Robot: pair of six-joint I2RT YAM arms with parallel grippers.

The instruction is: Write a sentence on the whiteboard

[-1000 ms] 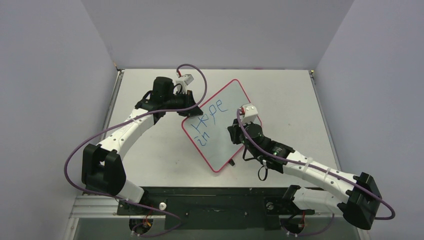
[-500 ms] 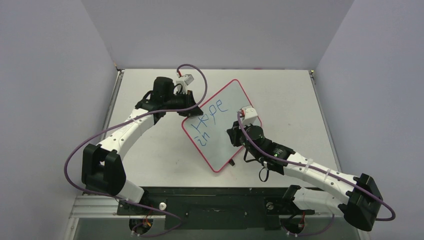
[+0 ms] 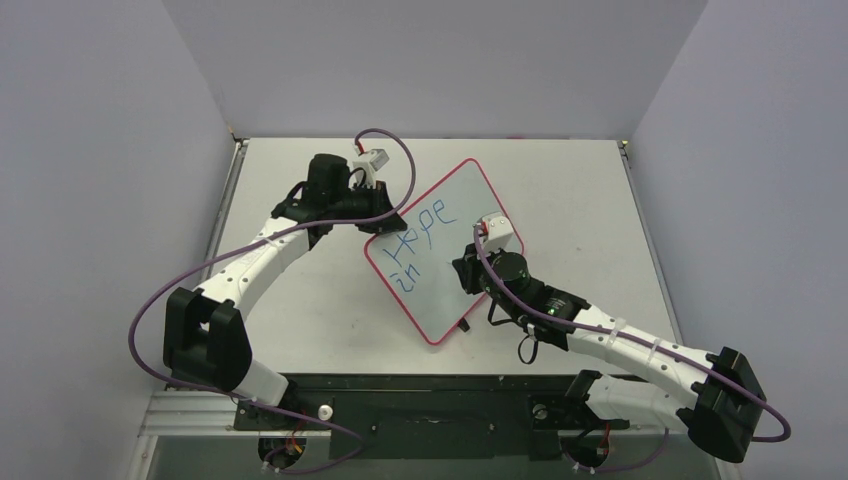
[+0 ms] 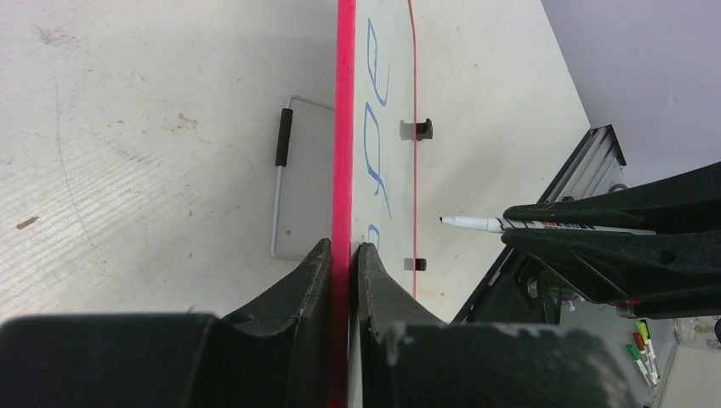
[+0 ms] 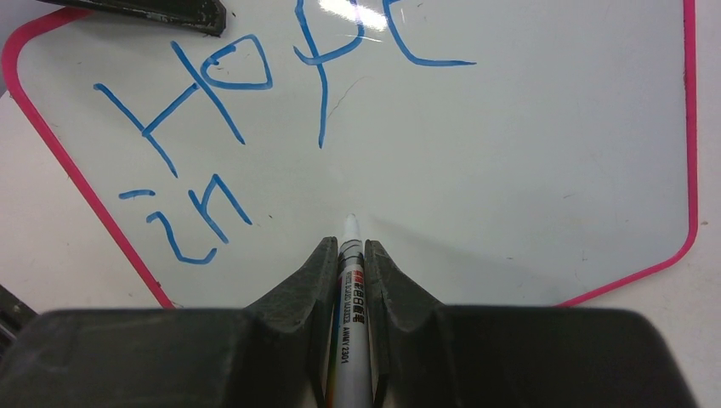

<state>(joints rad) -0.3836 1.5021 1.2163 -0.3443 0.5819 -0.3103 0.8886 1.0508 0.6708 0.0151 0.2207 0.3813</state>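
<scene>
The whiteboard [image 3: 450, 292], white with a pink rim, stands tilted at mid-table. My left gripper [image 3: 386, 222] is shut on its upper left rim; in the left wrist view the left gripper [image 4: 344, 248] pinches the pink rim [image 4: 344, 127] edge-on. Blue lettering reads "Hope" [image 5: 255, 81] with "in" [image 5: 191, 217] below it. My right gripper [image 5: 350, 245] is shut on a white marker [image 5: 350, 285]. Its tip points at the bare board [image 5: 527, 153] just right of "in". From the left wrist, the marker [image 4: 476, 223] shows a small gap to the board.
A wire stand with a black grip [image 4: 283, 136] lies on the table behind the board. Two small black clips [image 4: 417, 129] sit on the board's far rim. Spare markers [image 4: 639, 344] lie beyond the table's metal rail [image 4: 595, 153].
The right gripper with the marker has slid a little down the board, toward the near edge. The left gripper and the board have stayed put. No new lettering.
</scene>
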